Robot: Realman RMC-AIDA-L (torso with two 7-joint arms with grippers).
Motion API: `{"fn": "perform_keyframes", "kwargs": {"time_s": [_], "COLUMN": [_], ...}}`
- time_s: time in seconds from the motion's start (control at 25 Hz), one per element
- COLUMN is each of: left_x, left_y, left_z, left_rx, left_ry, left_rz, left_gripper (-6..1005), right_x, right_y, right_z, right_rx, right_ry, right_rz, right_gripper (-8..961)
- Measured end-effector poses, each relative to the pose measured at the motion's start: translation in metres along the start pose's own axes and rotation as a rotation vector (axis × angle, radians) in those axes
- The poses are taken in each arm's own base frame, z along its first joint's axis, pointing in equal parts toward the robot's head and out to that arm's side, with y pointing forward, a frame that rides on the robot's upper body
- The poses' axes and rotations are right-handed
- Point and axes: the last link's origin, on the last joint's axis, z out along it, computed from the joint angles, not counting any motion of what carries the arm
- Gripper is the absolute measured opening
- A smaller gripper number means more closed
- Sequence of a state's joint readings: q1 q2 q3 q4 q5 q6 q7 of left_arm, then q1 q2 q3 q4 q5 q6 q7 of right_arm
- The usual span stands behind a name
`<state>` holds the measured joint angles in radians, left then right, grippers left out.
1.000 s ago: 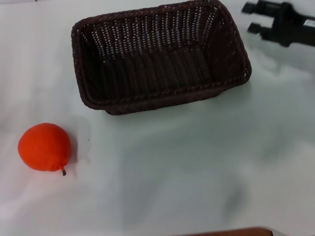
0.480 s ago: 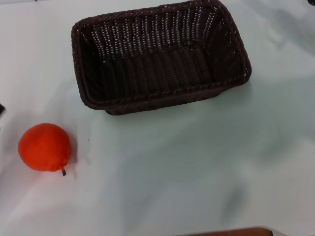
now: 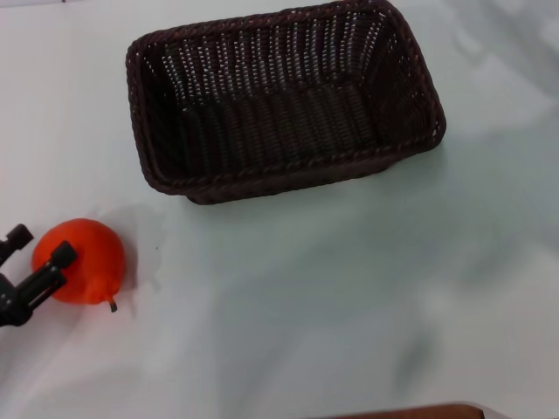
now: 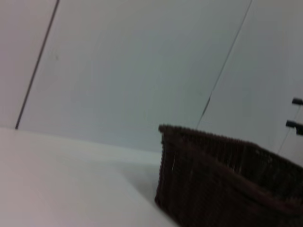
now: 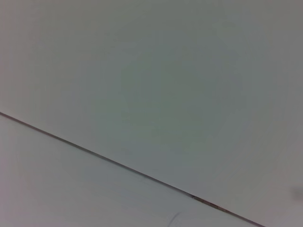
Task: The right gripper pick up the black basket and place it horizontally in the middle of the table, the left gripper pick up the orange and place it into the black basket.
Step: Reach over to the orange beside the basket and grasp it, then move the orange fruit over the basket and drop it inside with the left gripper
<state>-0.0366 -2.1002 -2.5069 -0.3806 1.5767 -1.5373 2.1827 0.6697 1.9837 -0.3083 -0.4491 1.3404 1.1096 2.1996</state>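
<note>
The black basket (image 3: 284, 100) stands empty on the table (image 3: 349, 288), long side across, in the upper middle of the head view. Its end wall also shows in the left wrist view (image 4: 222, 179). The orange (image 3: 87, 262) lies on the table at the left, stem toward the front. My left gripper (image 3: 40, 244) comes in from the left edge with its fingers open. One fingertip (image 3: 63, 255) lies over the orange's left side and the other (image 3: 17, 234) is just left of it. The fingers are not closed on the fruit. My right gripper is out of view.
A brown strip (image 3: 410, 410) shows at the table's front edge. Bare table lies between the orange and the basket. Two small dark tips (image 4: 296, 101) show past the basket in the left wrist view; I cannot tell what they are. The right wrist view shows only pale surface.
My left gripper has come in from the left edge and reached the orange's left side. My right gripper, at the top right 1 s ago, has left the view. Basket and orange have not moved.
</note>
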Motion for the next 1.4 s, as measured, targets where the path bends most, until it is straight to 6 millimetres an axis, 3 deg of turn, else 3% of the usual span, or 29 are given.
{"fn": "perform_keyframes", "kwargs": {"time_s": [0.4,0.64,0.72,0.92,1.08,1.24,1.4], "left_x": [-0.009,-0.006,-0.005,0.015,0.044,0.069,0.091], "left_y": [0.000,0.000,0.001,0.001,0.002,0.005,0.014], "left_z": [0.009,0.010,0.010,0.000,-0.010,0.011,0.066], "left_rx": [-0.012,-0.021,-0.025,-0.022,-0.028,-0.091,-0.178], "left_ry": [-0.091,-0.078,-0.066,0.081,0.280,0.428,0.488], "left_rz": [0.045,0.051,0.047,0.025,0.037,0.041,0.014], "left_gripper": [776,642,436,302,275,252,233], "right_x": [-0.002,-0.001,-0.001,-0.003,-0.005,-0.012,-0.020], "right_y": [0.006,0.009,0.010,0.011,0.011,0.008,-0.001], "right_z": [-0.002,-0.003,-0.003,-0.003,-0.003,-0.001,0.003], "right_rx": [-0.019,-0.033,-0.038,-0.041,-0.040,-0.011,0.059], "right_ry": [0.020,0.029,0.031,0.031,0.029,0.033,0.050], "right_rz": [0.012,0.015,0.014,0.019,0.022,0.026,0.023], "right_gripper": [709,709,710,710,710,709,708]}}
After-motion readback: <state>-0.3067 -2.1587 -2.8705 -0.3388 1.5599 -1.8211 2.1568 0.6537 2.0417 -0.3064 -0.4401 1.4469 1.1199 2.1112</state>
